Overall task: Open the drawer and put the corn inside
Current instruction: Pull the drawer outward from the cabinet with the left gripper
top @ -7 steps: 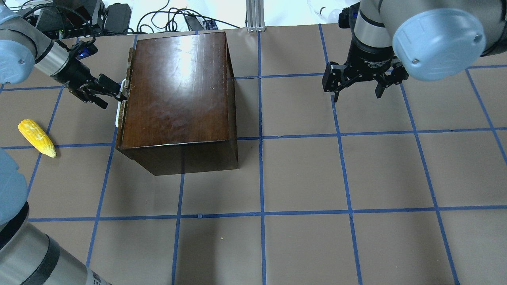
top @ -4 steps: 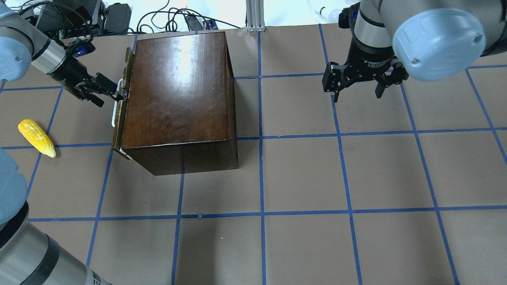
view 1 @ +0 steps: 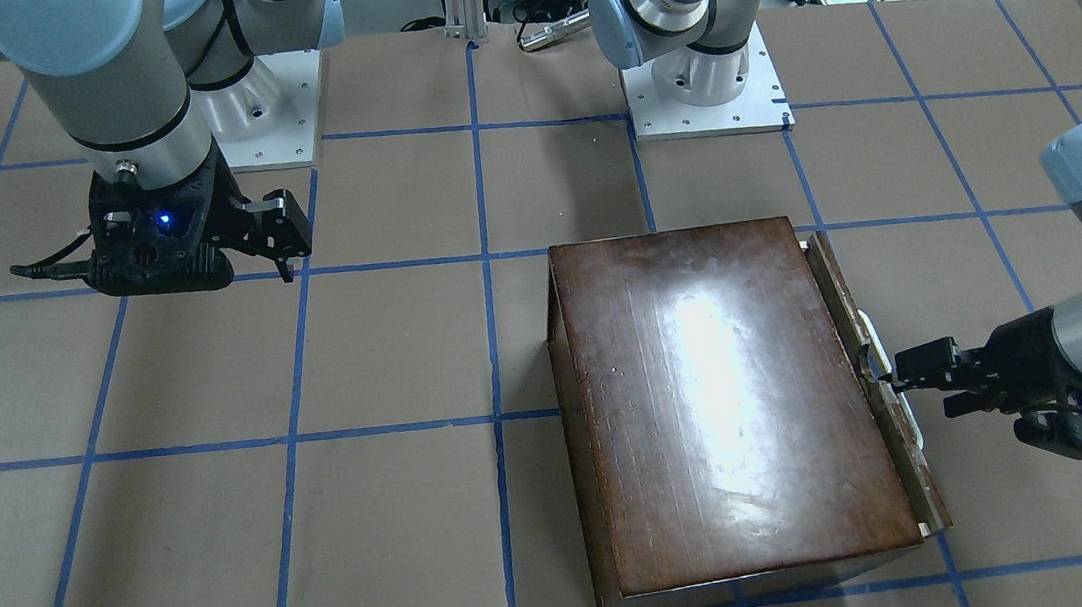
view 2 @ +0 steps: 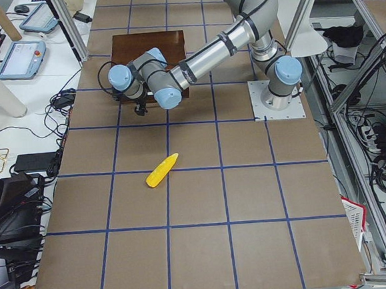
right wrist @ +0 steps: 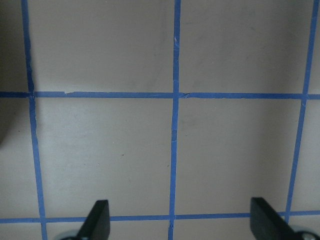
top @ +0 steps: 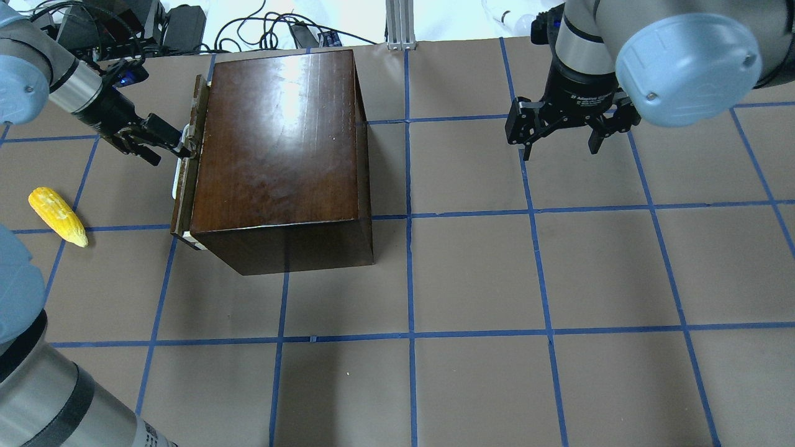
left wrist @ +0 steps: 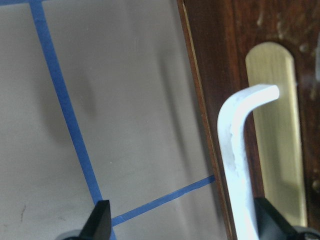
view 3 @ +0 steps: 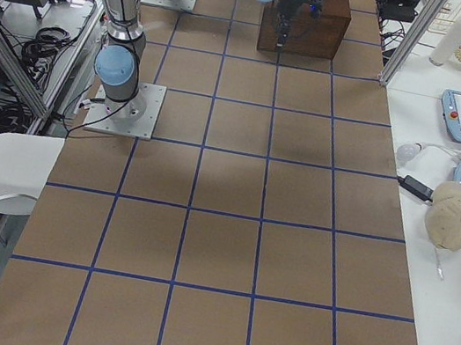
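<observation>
Yellow corn (top: 57,216) lies flat some way in from the desk's left edge, well apart from the drawer (top: 185,186), whose front faces that edge and stands slightly out of the box (top: 279,136) near the far edge. Its long axis runs diagonally, tip toward the robot's edge and inward. The nearer left gripper (top: 172,151) is spread around the white handle (left wrist: 232,165); the right gripper (top: 560,151) hangs spread, far off

Glossy wood on matt paper
The box (top: 279,136) is polished dark wood with a bright sheen; the drawer (left wrist: 216,65) front looks worn, its white handle (left wrist: 234,160) scuffed; the table (top: 497,279) is matt brown paper; the corn (top: 57,216) looks plastic.
</observation>
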